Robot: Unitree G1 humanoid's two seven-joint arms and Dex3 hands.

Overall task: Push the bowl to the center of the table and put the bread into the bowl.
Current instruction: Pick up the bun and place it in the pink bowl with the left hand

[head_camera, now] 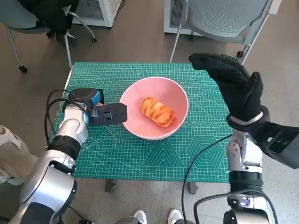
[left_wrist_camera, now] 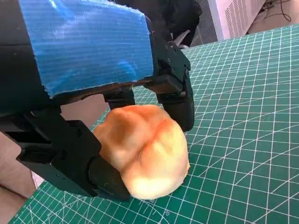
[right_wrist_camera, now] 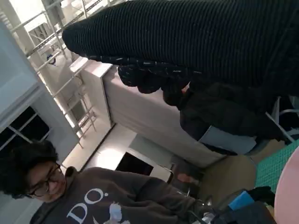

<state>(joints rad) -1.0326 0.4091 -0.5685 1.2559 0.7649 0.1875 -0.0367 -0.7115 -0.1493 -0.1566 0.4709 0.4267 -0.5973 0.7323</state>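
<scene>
Head view: the bowl [head_camera: 179,93] sits near the middle of the mat [head_camera: 140,156], with one piece of bread [head_camera: 157,112] lying inside it. By my judgement the bowl is in place, but a second piece of bread, at my left hand, is still outside it.

My right hand [head_camera: 232,86] hangs above the mat's far right corner, fingers spread and holding nothing.

My left hand [head_camera: 100,111] lies low on the mat just beside the bowl's left rim. I cannot tell if it touches the rim.

Left wrist view: a pale golden lump [left_wrist_camera: 145,156] shows against the mat with my fingers [left_wrist_camera: 180,100] on either side of it. It looks like bread, a second piece besides the one in the bowl. I cannot tell whether the fingers grip it or merely flank it.

The next move calls for settling whether the left hand has hold of the bread. If it has, it should put the bread into the bowl without nudging the bowl.
</scene>
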